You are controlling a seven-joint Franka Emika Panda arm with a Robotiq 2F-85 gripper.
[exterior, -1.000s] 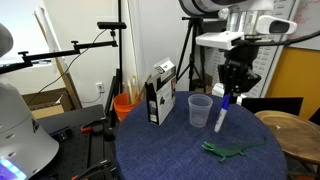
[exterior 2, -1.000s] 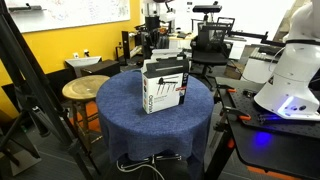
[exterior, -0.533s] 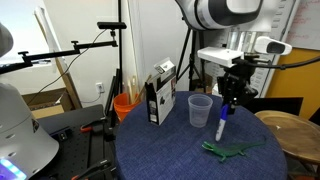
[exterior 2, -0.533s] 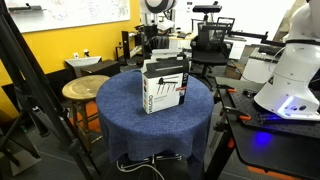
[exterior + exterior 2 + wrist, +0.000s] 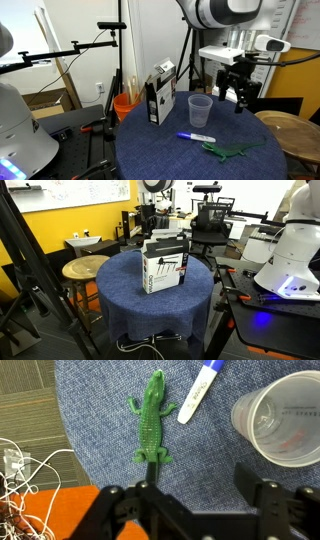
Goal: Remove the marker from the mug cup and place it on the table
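A round table [image 5: 150,152] draped in dark blue speckled cloth carries a black-and-white carton [image 5: 160,95], a clear plastic cup [image 5: 200,109] and a green toy lizard [image 5: 232,150]. A marker [image 5: 196,137] lies flat between cup and lizard.

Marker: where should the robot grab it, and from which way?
Probably the white barrel of the marker, at its middle, from straight above, jaws across its thin width. It lies flat on the table, apart from the cup and lizard, so both sides have room.
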